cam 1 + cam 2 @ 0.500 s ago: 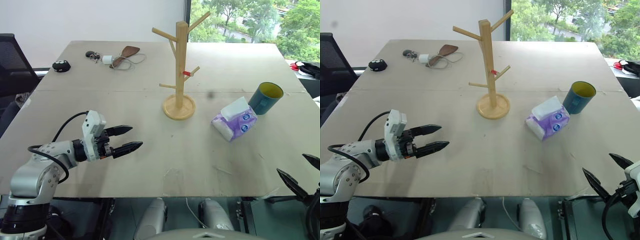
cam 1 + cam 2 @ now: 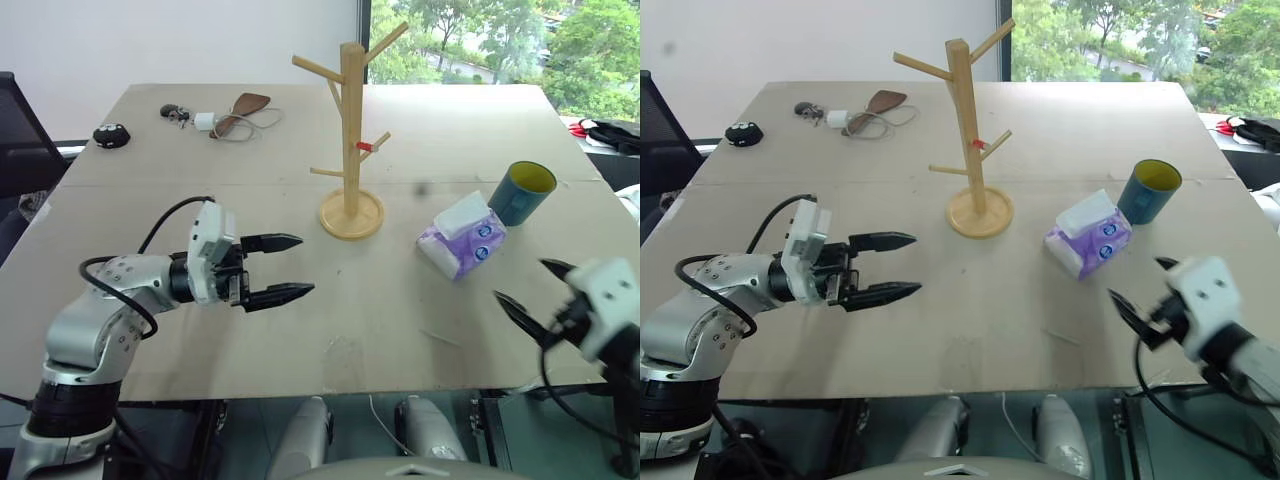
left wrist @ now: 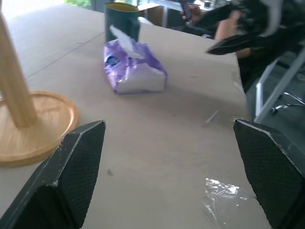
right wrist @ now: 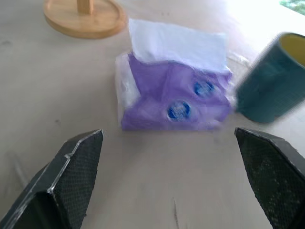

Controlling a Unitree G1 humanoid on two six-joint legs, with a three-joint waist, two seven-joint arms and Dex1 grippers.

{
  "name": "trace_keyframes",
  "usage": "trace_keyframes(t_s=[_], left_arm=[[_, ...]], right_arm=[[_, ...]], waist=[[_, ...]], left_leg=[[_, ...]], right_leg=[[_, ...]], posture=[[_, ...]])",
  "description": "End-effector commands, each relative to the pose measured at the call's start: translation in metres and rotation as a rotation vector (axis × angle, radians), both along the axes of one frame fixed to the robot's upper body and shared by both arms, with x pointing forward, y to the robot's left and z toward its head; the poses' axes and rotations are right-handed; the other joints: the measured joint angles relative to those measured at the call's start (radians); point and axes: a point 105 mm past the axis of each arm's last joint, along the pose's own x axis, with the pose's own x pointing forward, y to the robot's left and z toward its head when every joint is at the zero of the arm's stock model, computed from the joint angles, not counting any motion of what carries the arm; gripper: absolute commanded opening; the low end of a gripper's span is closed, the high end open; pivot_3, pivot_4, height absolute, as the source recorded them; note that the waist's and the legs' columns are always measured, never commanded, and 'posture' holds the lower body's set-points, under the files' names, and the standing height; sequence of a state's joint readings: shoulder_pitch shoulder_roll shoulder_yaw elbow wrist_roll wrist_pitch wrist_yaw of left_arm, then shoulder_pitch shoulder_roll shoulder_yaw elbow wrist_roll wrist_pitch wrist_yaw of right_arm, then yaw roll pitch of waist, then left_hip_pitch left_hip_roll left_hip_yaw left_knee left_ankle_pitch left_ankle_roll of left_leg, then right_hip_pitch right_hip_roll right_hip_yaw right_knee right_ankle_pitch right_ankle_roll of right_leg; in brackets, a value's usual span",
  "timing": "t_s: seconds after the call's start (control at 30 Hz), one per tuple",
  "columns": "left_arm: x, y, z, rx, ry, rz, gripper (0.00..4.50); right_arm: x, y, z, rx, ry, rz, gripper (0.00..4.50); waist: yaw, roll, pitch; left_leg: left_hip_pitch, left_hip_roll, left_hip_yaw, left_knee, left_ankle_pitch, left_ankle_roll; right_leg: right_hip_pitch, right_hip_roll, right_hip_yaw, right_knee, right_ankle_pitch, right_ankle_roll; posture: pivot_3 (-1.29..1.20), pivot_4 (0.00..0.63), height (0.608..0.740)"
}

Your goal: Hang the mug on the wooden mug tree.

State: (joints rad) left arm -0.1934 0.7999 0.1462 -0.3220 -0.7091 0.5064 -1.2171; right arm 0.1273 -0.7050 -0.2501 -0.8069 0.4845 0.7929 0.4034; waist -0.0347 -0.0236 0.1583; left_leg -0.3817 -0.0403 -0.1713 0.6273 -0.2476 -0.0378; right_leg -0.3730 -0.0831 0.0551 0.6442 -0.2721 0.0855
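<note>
Right end effector (image 2: 530, 292) hung open and empty near the bench's (image 2: 300, 330) right edge. Mug (image 2: 522, 193) stood upright behind the tissue pack (image 2: 460, 238); rigid, likely light, best gripped by its wall.

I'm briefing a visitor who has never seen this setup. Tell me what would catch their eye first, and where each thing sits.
The wooden mug tree stands tall near the middle of the table, no mug on its pegs. To its right the mug stands upright, teal with a yellow inside, just behind a white-and-purple tissue pack. Nearer the camera both tools hover open over the table, the left tool pointing right and the right tool near the front right edge, facing the pack.
</note>
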Motion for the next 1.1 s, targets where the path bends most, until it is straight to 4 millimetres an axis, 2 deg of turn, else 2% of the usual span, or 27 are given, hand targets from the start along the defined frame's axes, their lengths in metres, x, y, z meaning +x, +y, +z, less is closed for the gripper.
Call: trace_keyframes(t_s=[0.03, 0.13, 0.23, 0.27, 0.37, 0.57, 0.6, 0.67, 0.8, 0.83, 0.93, 1.1], left_arm=[[-0.006, 0.001, 0.007, 0.002, -0.039, -0.044, 4.39], [-0.007, 0.002, 0.008, -0.003, -0.034, -0.050, 4.39], [-0.009, 0.001, 0.013, -0.038, -0.030, -0.055, 4.39], [-0.011, 0.002, 0.014, -0.046, -0.028, -0.062, 4.46], [-0.016, 0.002, 0.014, -0.030, -0.034, -0.075, 4.50], [-0.019, 0.004, 0.011, -0.012, -0.029, -0.072, 4.50], [-0.019, 0.003, 0.010, -0.013, -0.028, -0.076, 4.50], [-0.020, 0.002, 0.010, -0.015, -0.026, -0.083, 4.50], [-0.017, -0.001, 0.005, -0.022, -0.019, -0.097, 4.50], [-0.017, -0.002, 0.005, -0.025, -0.019, -0.103, 4.50], [-0.015, -0.006, 0.004, -0.038, -0.013, -0.121, 4.50], [-0.014, -0.013, -0.001, -0.048, 0.010, -0.170, 4.50]], right_arm=[[0.017, 0.010, -0.010, -0.017, 0.041, -0.023, 4.49], [0.034, 0.027, -0.013, -0.017, 0.042, 0.013, 4.49], [0.048, 0.028, -0.023, -0.051, 0.052, 0.005, 4.49], [0.052, 0.028, -0.026, -0.062, 0.055, 0.002, 4.24], [0.060, 0.027, -0.032, -0.068, 0.066, -0.013, 3.16], [0.061, 0.024, -0.035, -0.126, 0.049, -0.004, 0.21], [0.058, 0.023, -0.033, -0.126, 0.045, 0.000, 0.05], [0.047, 0.024, -0.026, -0.114, 0.024, 0.036, 0.05], [-0.003, 0.027, -0.006, -0.050, -0.015, 0.178, 0.05], [-0.013, 0.021, -0.004, -0.052, -0.009, 0.166, 0.05], [-0.036, -0.005, 0.003, -0.059, 0.001, 0.043, 0.05], [-0.059, -0.081, -0.003, -0.242, 0.039, -0.322, 0.05]], waist=[[0.009, 0.000, 0.000], [0.011, 0.000, 0.000], [0.013, 0.000, 0.000], [0.014, 0.000, 0.000], [0.013, 0.000, 0.000], [0.009, 0.001, 0.001], [0.009, 0.001, 0.001], [0.013, 0.001, 0.001], [0.022, 0.001, 0.001], [0.022, 0.001, 0.001], [0.022, 0.001, 0.001], [0.021, 0.001, 0.001]], left_leg=[[-0.002, 0.000, -0.001, 0.000, 0.000, 0.000], [-0.003, 0.000, -0.001, 0.000, 0.000, 0.000], [-0.004, -0.001, -0.001, -0.001, 0.000, 0.000], [-0.004, -0.001, -0.001, -0.001, 0.000, 0.000], [-0.004, -0.001, -0.001, -0.001, 0.000, 0.000], [-0.003, 0.000, -0.001, -0.001, 0.000, 0.000], [-0.003, -0.001, -0.001, -0.001, 0.000, 0.000], [-0.003, 0.000, -0.001, -0.001, 0.000, 0.000], [-0.004, -0.001, -0.002, -0.001, 0.000, 0.000], [-0.004, -0.001, -0.002, -0.001, 0.000, 0.000], [-0.004, -0.001, -0.001, -0.001, 0.000, 0.000], [0.000, 0.000, 0.000, 0.000, 0.000, 0.001]], right_leg=[[-0.001, 0.000, 0.000, 0.000, 0.000, 0.000], [-0.003, 0.000, -0.001, 0.000, 0.000, 0.000], [-0.004, 0.000, -0.001, -0.001, 0.000, 0.000], [-0.004, -0.001, -0.001, -0.001, 0.000, 0.000], [-0.004, -0.001, -0.001, -0.001, 0.000, 0.000], [-0.004, 0.000, -0.001, 0.000, 0.000, 0.000], [-0.004, 0.000, -0.001, 0.000, 0.000, 0.000], [-0.004, 0.000, -0.001, 0.000, 0.000, 0.000], [-0.004, 0.000, -0.001, 0.000, 0.000, 0.000], [-0.003, 0.000, -0.002, -0.001, 0.000, 0.000], [-0.003, -0.001, -0.001, -0.001, 0.000, 0.000], [0.000, 0.001, -0.001, 0.000, 0.000, 0.001]], posture=[[0.00, 0.150, 0.740], [0.00, 0.150, 0.740], [0.00, 0.150, 0.740], [0.00, 0.150, 0.740], [0.00, 0.150, 0.740], [0.00, 0.150, 0.740], [0.00, 0.150, 0.740], [0.00, 0.150, 0.740], [0.00, 0.150, 0.740], [0.00, 0.150, 0.740], [0.00, 0.150, 0.740], [0.00, 0.150, 0.740]])
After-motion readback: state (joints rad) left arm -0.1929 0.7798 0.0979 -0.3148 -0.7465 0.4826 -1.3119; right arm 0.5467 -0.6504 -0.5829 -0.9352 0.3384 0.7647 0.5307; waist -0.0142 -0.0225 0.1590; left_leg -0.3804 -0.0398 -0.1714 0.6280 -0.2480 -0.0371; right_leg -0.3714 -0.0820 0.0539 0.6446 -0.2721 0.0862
